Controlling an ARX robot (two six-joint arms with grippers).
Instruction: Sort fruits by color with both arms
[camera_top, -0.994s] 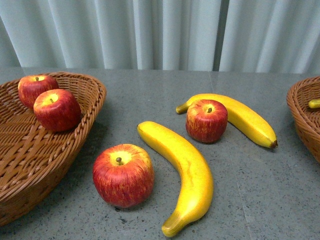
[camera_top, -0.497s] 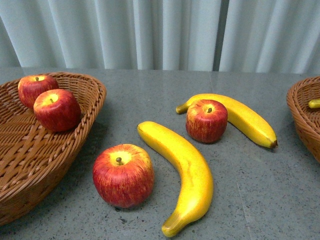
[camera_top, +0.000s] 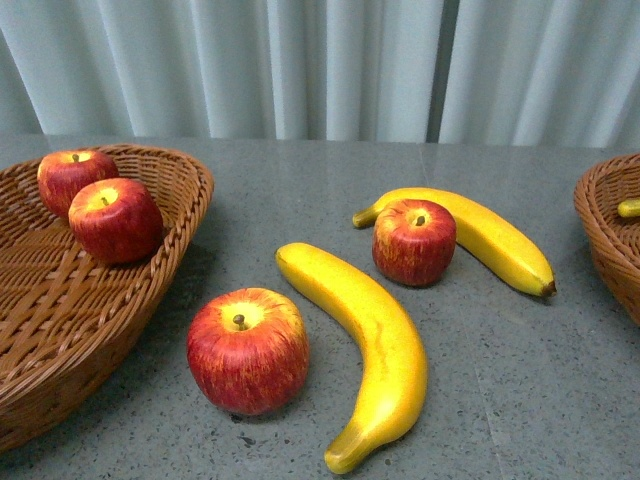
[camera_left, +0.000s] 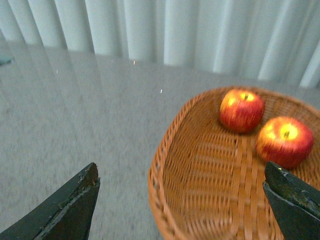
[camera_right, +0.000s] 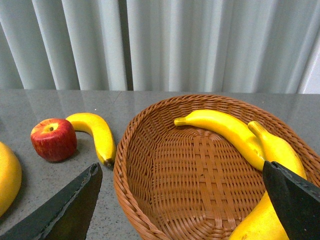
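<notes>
**A:** Which fruits are unsorted, and where do they lie?

**B:** Four, all on the grey table. The near apple stands just beside the left basket. The near banana curves next to it, not touching. Farther back, the far apple touches the inner curve of the far banana. Already sorted are two apples in the left basket and two bananas in the right basket.

**A:** And the grippers?

**B:** Left gripper: jaws spread wide, nothing held, above the left basket. Right gripper: likewise wide open and empty, over the right basket. Neither arm shows in the front view.

**A:** What could go wrong from here?

**B:** The far pair is the likely trouble. Apple and banana touch, so a finger coming down between them finds no gap. It may shove one fruit and set the other rolling. The apples are round and glossy, so an off-centre closure could squeeze one out across the table. The near banana is long and curved and would probably swing if gripped near an end. Both arms must work the same middle ground, so crossing paths is a risk.

**A:** What stands in the way?

**B:** Little. The left basket's raised rim sits next to the near apple and must be cleared on the lift. A pale curtain hangs behind the table, well apart from the fruit.
</notes>
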